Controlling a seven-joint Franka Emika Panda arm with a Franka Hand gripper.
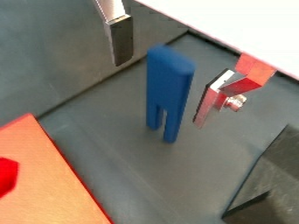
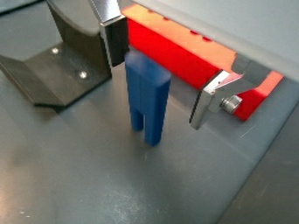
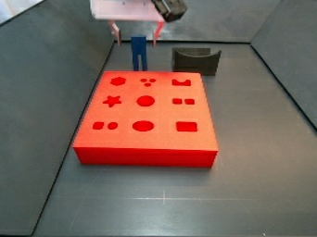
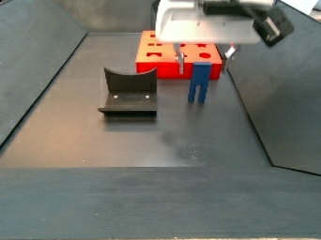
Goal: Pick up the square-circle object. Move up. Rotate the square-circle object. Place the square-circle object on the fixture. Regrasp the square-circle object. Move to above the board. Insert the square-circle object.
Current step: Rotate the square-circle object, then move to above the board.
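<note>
1. Blue plastic stands out first: the square-circle object (image 2: 147, 98) stands upright on the grey floor, its lower end split into two short legs, as both wrist views show (image 1: 169, 92).
2. Silver finger plates with dark pads flank it, one finger (image 1: 121, 35) on one side and the other finger (image 2: 215, 98) on the opposite side; there is a visible gap between each plate and the blue block, so the claw (image 2: 163, 74) is spread apart and holds nothing.
3. From a side view the claw (image 4: 201, 54) hangs straight over the blue piece (image 4: 198, 82), with the white wrist housing above it.
4. Dark and just beside the blue piece sits the fixture (image 4: 128, 94), an L-shaped bracket on a base plate with a curved notch in its upright; the two are near but not touching.
5. Red and flat, the board (image 3: 146, 118) lies on the floor with its darker cut-outs facing up: star, circles, squares and small dots.
6. In that side view the blue piece (image 3: 139, 52) stands just past the board's far edge, under the claw (image 3: 139, 35), and the fixture (image 3: 196, 60) sits beyond the board's far corner, apart from the blue piece.
</note>
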